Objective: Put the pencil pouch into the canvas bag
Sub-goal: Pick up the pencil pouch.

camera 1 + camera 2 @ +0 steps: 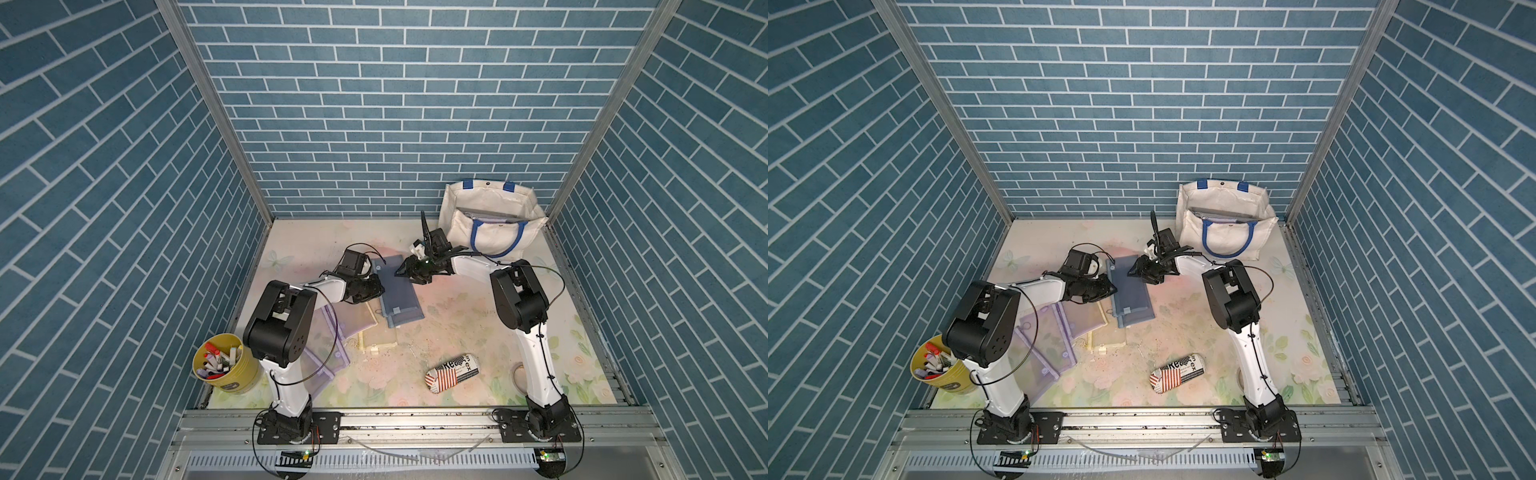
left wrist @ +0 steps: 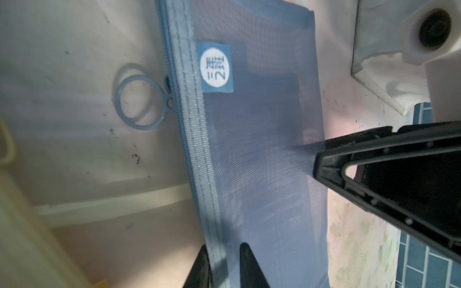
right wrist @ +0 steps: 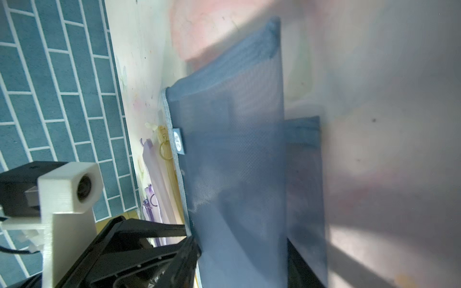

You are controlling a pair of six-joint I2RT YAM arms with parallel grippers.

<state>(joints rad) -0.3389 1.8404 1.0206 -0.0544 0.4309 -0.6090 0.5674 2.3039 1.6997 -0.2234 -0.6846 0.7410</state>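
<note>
The pencil pouch (image 1: 397, 297) lies near the middle of the tabletop (image 1: 457, 316), on top of a second blue pouch (image 1: 405, 323). It is well apart from the canvas bag (image 1: 455, 203), which stands in the far right corner.

The pouch is a flat rectangle of thin, see-through blue mesh. A stitched woven band runs along its zipper side, and a plastic ring pull (image 2: 139, 102) hangs off that edge. My left gripper (image 2: 222, 265) straddles the band with one finger on each side. My right gripper (image 2: 308, 155) sits at the opposite edge, one finger showing through the mesh from beneath. I cannot tell whether either gripper is truly pinching the fabric.

What worries me:
- **Slipping:** the mesh is limp and slick, so a shallow bite on an edge could let it slide out once it leaves the stack.
- **Double pick:** the pouch underneath is the same material and nearly aligned, so a finger could catch both layers and drag the wrong one along.
- **Snagging:** the dangling ring could hook on something.
- **The bag itself:** it is soft off-white canvas and its blue handle (image 1: 473, 237) droops over the front wall. A sagging pouch could catch on the rim or that loop and push the mouth closed.
- **Collision:** my two wrists are close together, so they could bump.
</note>
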